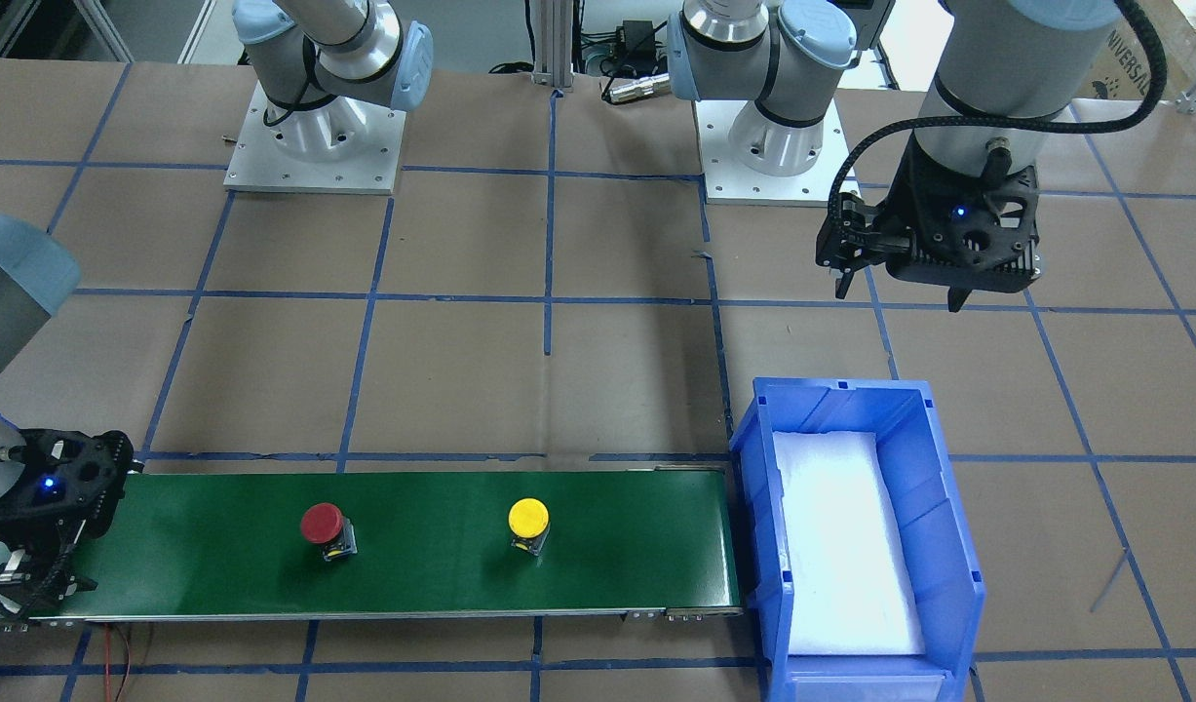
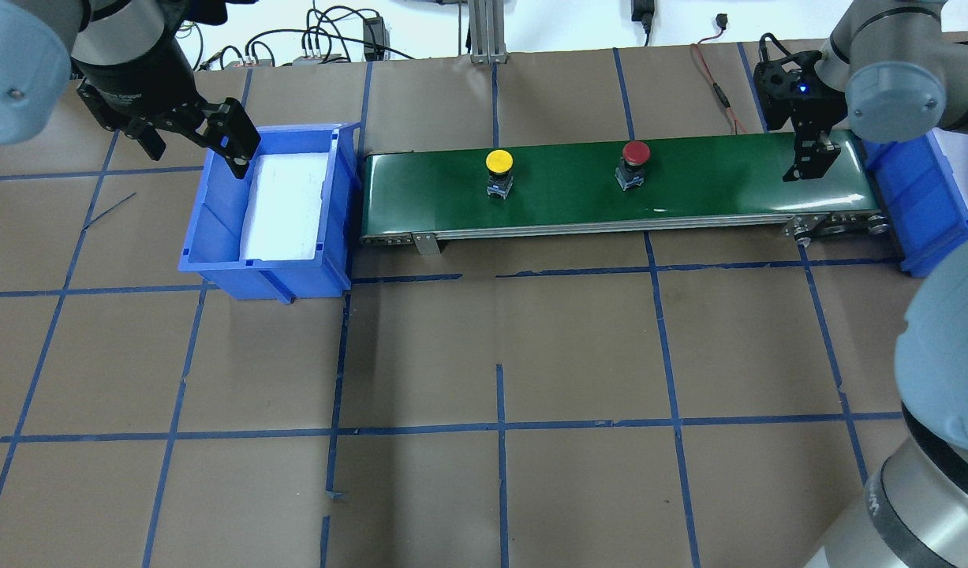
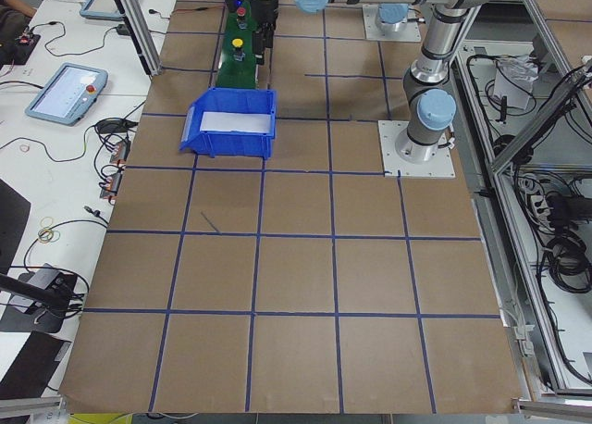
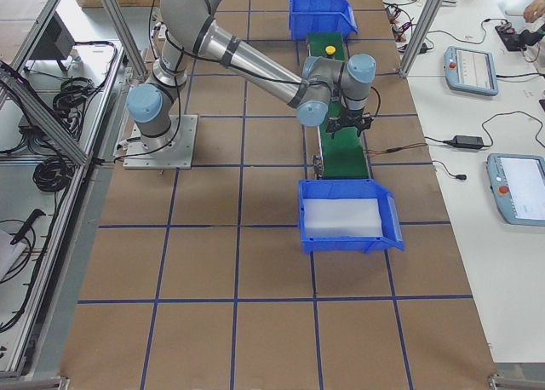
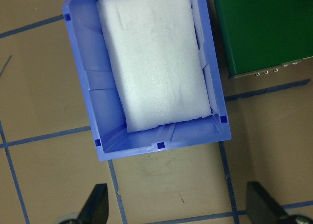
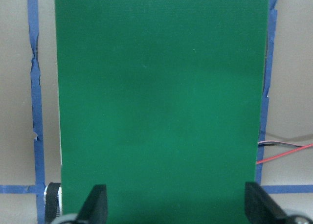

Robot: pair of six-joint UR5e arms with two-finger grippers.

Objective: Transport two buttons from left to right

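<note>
The red button [image 1: 322, 524] [image 2: 635, 152] and the yellow button [image 1: 528, 518] [image 2: 498, 161] stand upright and apart on the green conveyor belt [image 1: 412, 575] [image 2: 712, 185]. The yellow one is nearer the belt's left end. My right gripper [image 2: 809, 162] [image 6: 178, 212] is open and empty, low over the belt's right end; its wrist view shows only bare belt. My left gripper [image 1: 900, 292] [image 2: 196, 154] [image 5: 178, 209] is open and empty. It hangs high over the table beside the left blue bin [image 1: 753, 487] [image 2: 215, 221] [image 5: 161, 145].
The left bin holds a white foam pad [image 1: 846, 546] [image 5: 154, 57] and stands against the belt's left end. A second blue bin [image 2: 925, 205] [image 4: 387, 228] stands at the belt's right end, partly hidden by my right arm. Brown table with blue tape lines [image 2: 499, 426].
</note>
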